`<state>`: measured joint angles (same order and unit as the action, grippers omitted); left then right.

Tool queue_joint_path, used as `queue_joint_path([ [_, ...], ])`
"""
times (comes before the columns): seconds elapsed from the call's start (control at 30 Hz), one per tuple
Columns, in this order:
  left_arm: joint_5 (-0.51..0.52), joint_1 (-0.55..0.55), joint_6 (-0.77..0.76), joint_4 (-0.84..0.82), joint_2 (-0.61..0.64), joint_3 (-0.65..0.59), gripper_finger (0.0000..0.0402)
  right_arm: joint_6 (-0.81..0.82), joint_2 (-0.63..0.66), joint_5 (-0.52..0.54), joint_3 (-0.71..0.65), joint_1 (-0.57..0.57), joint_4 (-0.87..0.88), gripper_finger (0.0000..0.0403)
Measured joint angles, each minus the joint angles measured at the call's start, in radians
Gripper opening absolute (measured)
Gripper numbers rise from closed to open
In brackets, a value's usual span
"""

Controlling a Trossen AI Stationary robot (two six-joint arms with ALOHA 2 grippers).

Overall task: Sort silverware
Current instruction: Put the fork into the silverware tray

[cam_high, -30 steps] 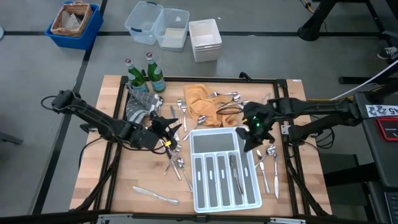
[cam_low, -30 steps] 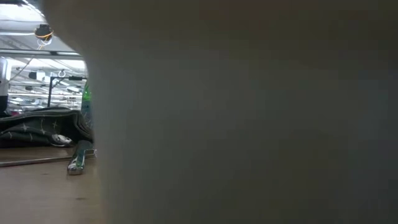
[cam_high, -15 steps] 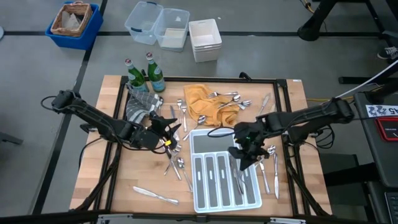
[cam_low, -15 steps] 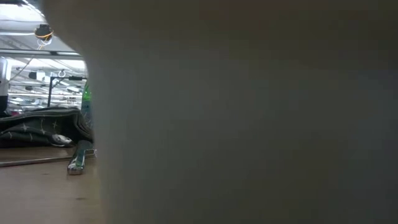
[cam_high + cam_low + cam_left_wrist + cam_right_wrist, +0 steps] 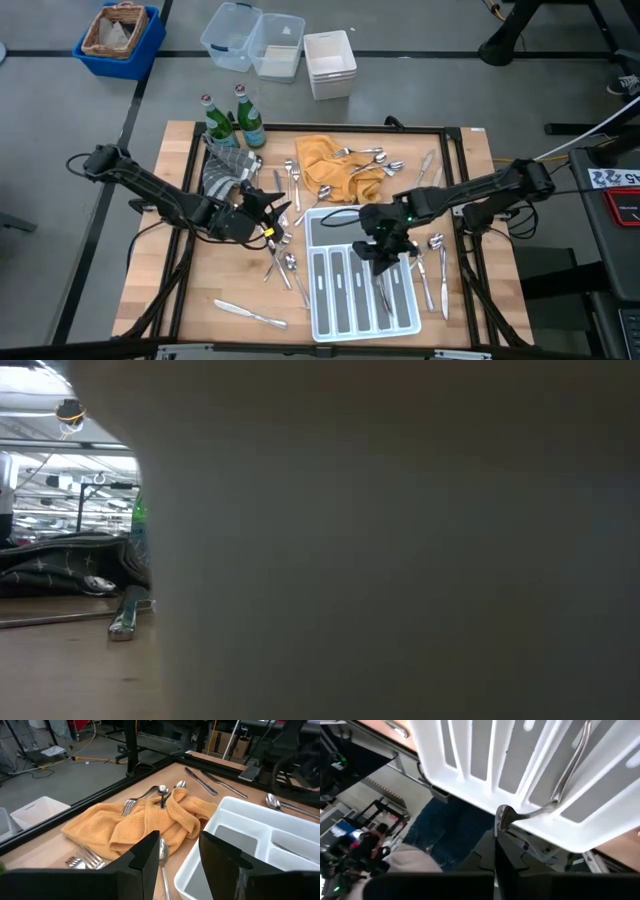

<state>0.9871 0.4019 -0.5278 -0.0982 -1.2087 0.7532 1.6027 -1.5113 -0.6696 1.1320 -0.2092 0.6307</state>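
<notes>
R end effector (image 5: pixel 383 262) has moved left, now over the tray (image 5: pixel 330 325) middle slots, clamped on a spoon (image 5: pixel 530 813). L end effector (image 5: pixel 275 214) hasn't moved, fingers apart, by the tray's far-left corner. Other silverware (image 5: pixel 284 262) lies on the bench (image 5: pixel 160 290), some on the yellow cloth (image 5: pixel 325 165).

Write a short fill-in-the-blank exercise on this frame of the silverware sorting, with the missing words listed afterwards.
1. The right end effector hovers over the white ____.
2. Its fingers are shut on a piece of silverware, while the left end effector is ____.
3. Several spoons rest on the ____ cloth.
4. Two green ____ stand at the table's far left corner.

Missing words: tray; open; orange; bottles
</notes>
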Motion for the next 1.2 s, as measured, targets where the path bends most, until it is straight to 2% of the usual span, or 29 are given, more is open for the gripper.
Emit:
queue_joint_path([
  [0.4, 0.0, 0.0, 0.012, -0.028, 0.0, 0.0, 0.0129, -0.084, -0.078, 0.021, 0.0, 0.001, 0.009, 0.0002],
  [0.57, -0.02, 0.0, 0.012, -0.057, 0.0, 0.0, 0.0129, -0.097, -0.078, 0.113, 0.0, 0.0, 0.035, 0.001],
  [0.7, -0.032, 0.0, 0.011, -0.078, 0.0, 0.0, 0.0129, -0.112, -0.078, 0.145, 0.0, 0.0, 0.047, 0.0012],
  [1.2, -0.034, 0.0, 0.011, -0.11, 0.0, 0.0, 0.0129, -0.207, -0.078, 0.334, 0.0, 0.0, 0.252, 0.0015],
])
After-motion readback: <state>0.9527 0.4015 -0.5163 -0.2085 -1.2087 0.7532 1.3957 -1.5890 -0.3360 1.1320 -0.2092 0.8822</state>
